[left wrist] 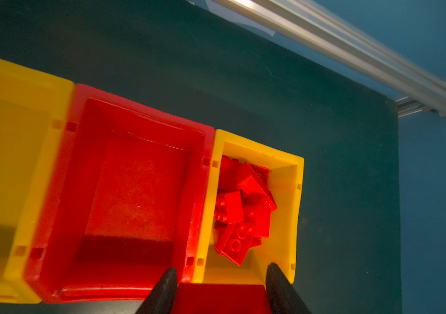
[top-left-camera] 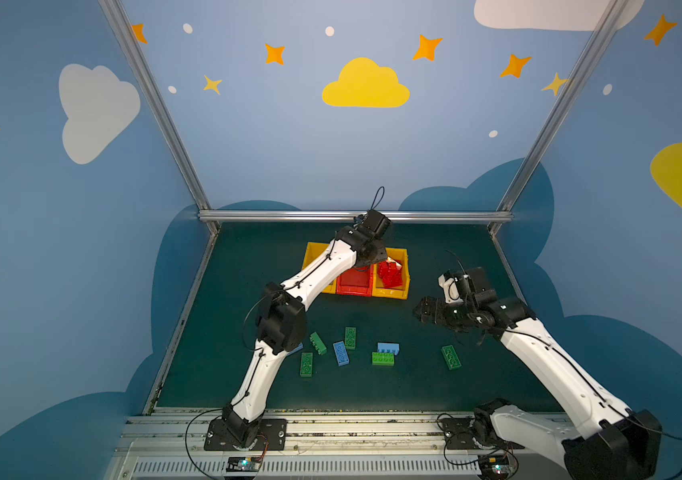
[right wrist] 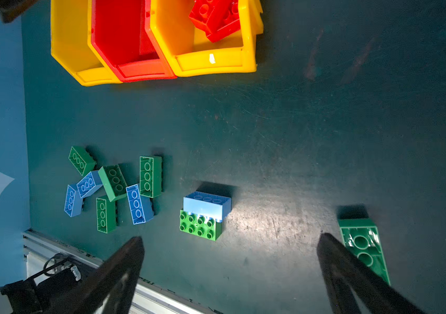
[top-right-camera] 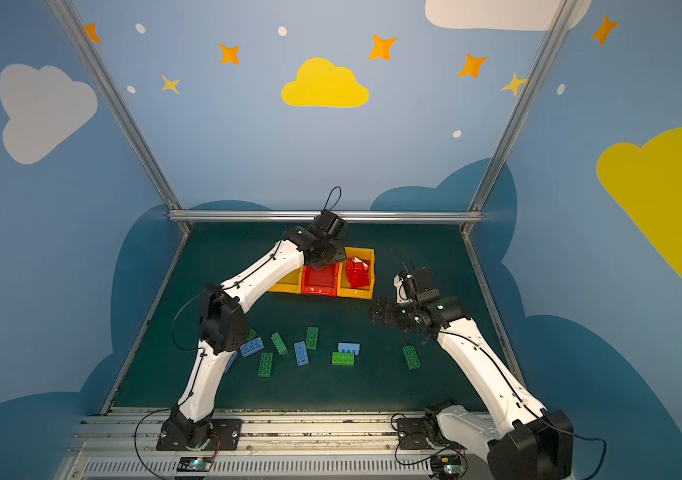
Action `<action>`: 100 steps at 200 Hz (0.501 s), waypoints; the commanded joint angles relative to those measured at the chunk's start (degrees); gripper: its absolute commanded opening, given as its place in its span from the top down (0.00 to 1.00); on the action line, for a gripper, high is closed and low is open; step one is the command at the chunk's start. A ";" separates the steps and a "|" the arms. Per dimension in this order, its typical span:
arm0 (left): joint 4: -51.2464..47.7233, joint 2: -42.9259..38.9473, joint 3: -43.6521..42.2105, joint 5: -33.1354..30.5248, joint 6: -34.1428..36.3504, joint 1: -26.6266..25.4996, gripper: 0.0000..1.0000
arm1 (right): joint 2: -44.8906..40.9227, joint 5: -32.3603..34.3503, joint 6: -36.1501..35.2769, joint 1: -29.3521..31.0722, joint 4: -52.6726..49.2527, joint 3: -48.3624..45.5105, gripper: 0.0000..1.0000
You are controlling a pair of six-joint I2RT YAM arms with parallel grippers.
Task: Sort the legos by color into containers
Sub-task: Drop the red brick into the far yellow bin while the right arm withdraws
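- In both top views three joined bins (top-left-camera: 391, 294), yellow, red and yellow, stand at the far middle of the dark green worktop (top-left-camera: 414, 390). A heap of red bricks (top-left-camera: 389, 272) lies in the yellow bin at the right end.
- The left arm (top-left-camera: 318, 270) reaches over the bins with its wrist above the red one. The end effector under it is hidden there.
- The right end effector (top-left-camera: 424, 311) hovers above the worktop, to the right of the bins and apart from them.
- Green bricks (top-right-camera: 265, 364) and blue bricks (top-right-camera: 301, 353) lie scattered on the near half of the worktop. A lone green brick (top-left-camera: 450, 356) lies apart on the right.
- In the left wrist view the left end effector (left wrist: 221, 271) has its two fingers partly closed on a red brick (left wrist: 222, 299). It holds the brick above the near rims, where the red bin meets the yellow bin with the heap.
- In the right wrist view the right end effector's fingers stand wide apart and hold nothing. The lone green brick lies underside up, just beside one finger. A blue brick on its side touches a studs-up green one.
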 commanded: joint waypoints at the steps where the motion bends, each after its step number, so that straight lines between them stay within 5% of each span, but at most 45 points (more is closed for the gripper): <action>1: -7.32 6.75 10.80 0.58 2.29 -0.59 0.49 | -2.42 1.14 1.00 -0.66 -2.65 -1.27 0.03; 26: -6.75 12.22 17.96 1.90 2.72 -0.72 0.48 | -3.67 1.76 1.46 -1.00 -3.75 -1.63 0.03; 100: -0.33 13.70 17.91 4.52 3.56 -0.22 0.32 | -5.02 3.69 1.46 -1.94 -6.65 0.33 0.03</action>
